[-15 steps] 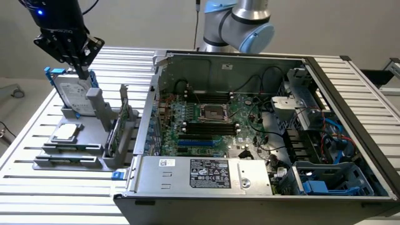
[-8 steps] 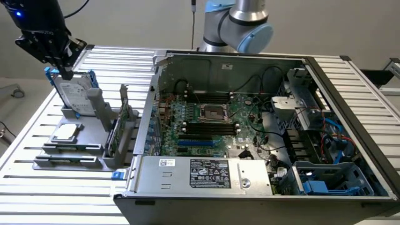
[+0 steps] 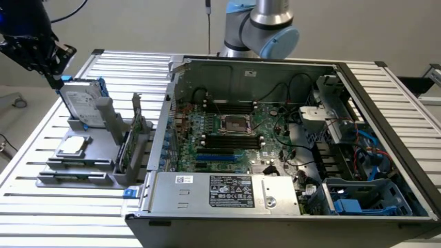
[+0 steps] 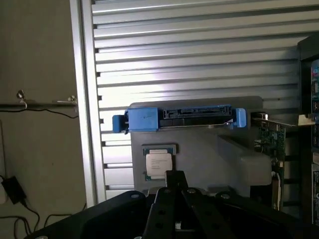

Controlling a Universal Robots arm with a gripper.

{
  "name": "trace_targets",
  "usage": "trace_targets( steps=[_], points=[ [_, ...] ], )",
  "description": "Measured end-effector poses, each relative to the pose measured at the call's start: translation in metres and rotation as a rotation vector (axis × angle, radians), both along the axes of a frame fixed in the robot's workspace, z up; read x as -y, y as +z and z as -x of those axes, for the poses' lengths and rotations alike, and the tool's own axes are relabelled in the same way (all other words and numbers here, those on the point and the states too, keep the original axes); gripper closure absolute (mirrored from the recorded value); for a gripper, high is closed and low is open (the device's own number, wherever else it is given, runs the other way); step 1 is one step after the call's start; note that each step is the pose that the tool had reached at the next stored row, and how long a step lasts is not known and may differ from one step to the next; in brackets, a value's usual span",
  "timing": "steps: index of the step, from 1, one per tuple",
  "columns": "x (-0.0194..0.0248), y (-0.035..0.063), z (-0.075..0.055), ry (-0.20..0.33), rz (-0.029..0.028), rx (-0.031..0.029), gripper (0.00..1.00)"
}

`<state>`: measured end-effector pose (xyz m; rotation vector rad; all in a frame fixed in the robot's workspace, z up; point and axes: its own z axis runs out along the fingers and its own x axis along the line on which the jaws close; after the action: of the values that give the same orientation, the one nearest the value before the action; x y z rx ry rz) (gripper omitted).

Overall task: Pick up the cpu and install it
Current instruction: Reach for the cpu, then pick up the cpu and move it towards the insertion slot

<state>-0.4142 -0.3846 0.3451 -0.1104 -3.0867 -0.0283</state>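
The cpu (image 3: 74, 146) (image 4: 158, 164) is a small square chip with a silver top. It lies flat in a recess of the grey holder (image 3: 82, 168) on the slatted table, at the exterior view's left. My black gripper (image 3: 55, 78) (image 4: 174, 177) hangs shut and holds nothing. It is well above the holder, over its far end near the upright hard drive. In the wrist view the fingertips meet just short of the chip. The dark socket (image 3: 233, 124) with its metal rim sits in the middle of the motherboard inside the open computer case (image 3: 386, 103).
A silver hard drive with blue brackets (image 3: 82, 103) (image 4: 179, 118) stands upright in the holder behind the chip. An expansion card (image 3: 131, 144) (image 4: 269, 139) stands between the holder and the case wall. Cables, memory slots and a power supply (image 3: 227, 194) crowd the case. Slatted table (image 3: 62, 212) surrounds everything.
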Motion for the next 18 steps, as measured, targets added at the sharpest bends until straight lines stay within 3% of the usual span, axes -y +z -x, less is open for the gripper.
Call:
trace_targets(
  steps=[2, 18],
  points=[
    [0.0000, -0.0008, 0.0068, 0.000, -0.0002, -0.0014, 0.89],
    [0.0000, -0.0007, 0.0068, 0.000, 0.0000, -0.0016, 0.88]
  ],
)
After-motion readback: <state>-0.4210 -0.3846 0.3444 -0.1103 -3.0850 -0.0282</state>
